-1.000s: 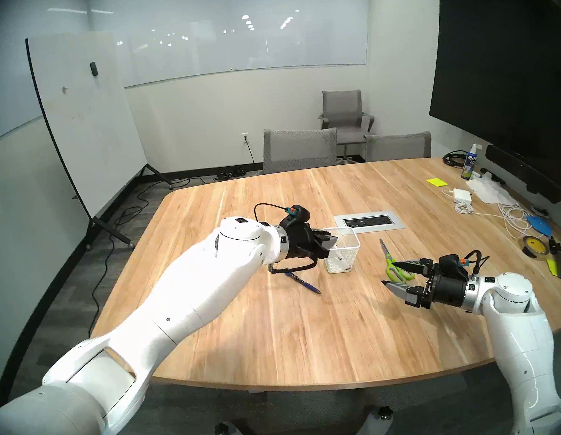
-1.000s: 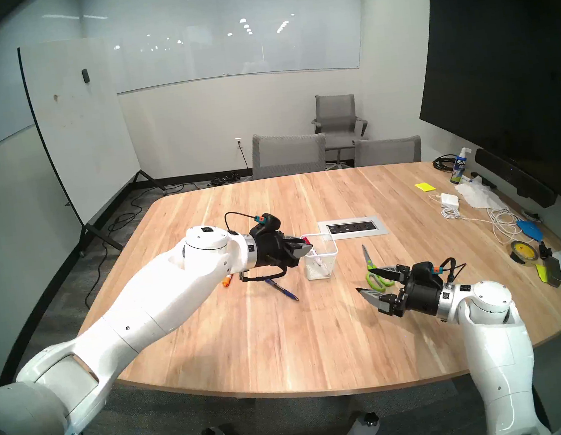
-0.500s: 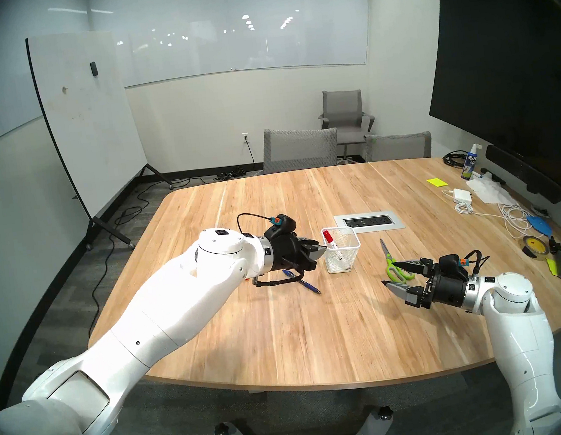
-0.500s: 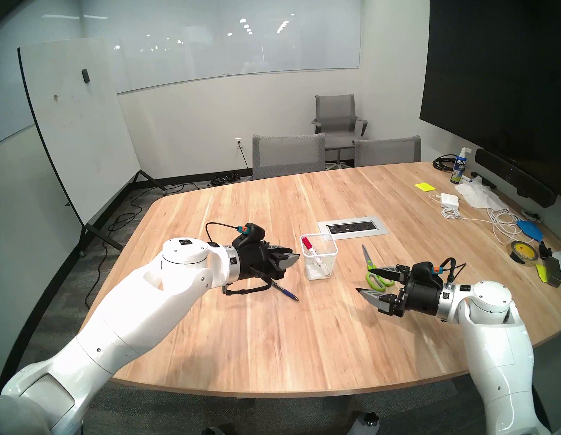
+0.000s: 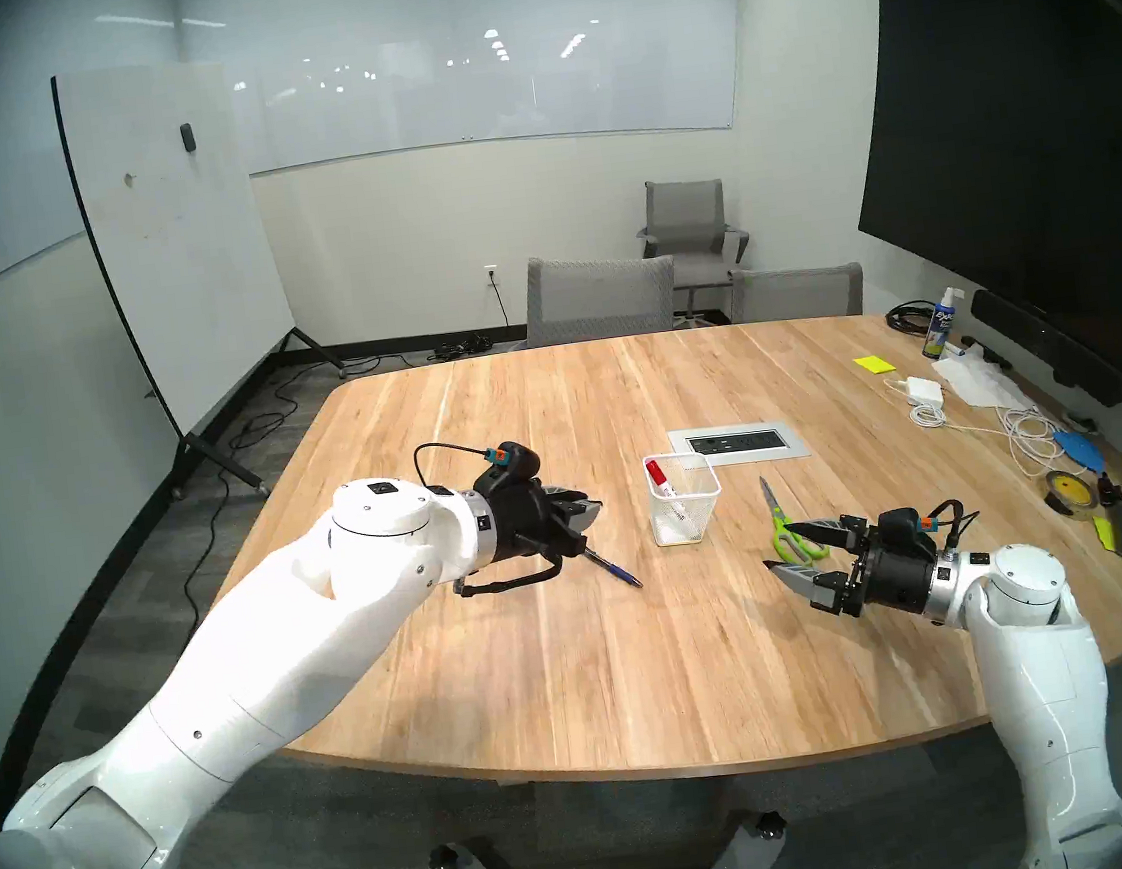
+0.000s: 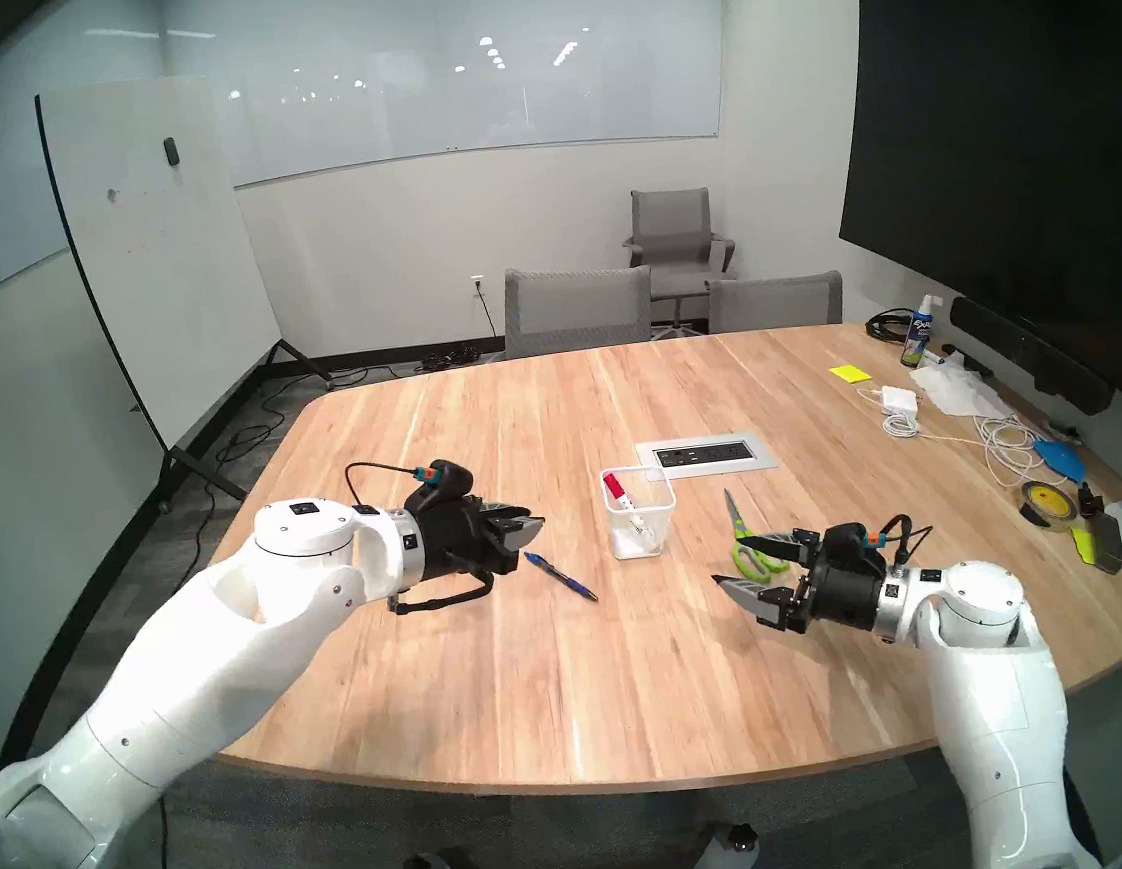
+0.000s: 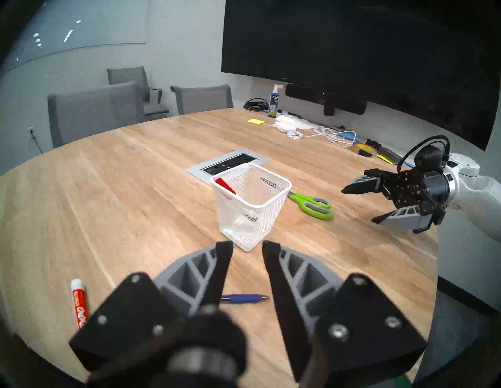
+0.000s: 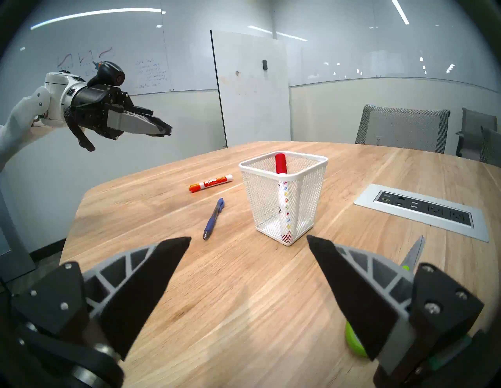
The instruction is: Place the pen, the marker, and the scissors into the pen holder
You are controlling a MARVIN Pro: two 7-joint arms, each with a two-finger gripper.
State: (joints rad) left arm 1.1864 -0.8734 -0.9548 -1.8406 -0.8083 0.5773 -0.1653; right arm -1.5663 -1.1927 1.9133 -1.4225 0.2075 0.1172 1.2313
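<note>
1 red-capped marker (image 8: 282, 195) stands inside the pen holder (image 8: 283, 214), leaning against a corner. The pen (image 8: 213, 219) lies flat on the desk (image 8: 244, 284) near the holder, on its left. The scissors (image 7: 311, 203) lie flat on the holder's other side, just beside the right gripper (image 5: 784, 548), whose fingers are spread wide and empty. The left gripper (image 7: 247, 250) hangs above the pen, fingers parted with a narrow gap, grasping nothing. An orange-capped marker (image 8: 211, 183) lies further left.

Judgement: marker placed; orange-capped marker step in hand. The next move calls for lowering the left gripper over the orange-capped marker, fingers across it, then clenching.
</note>
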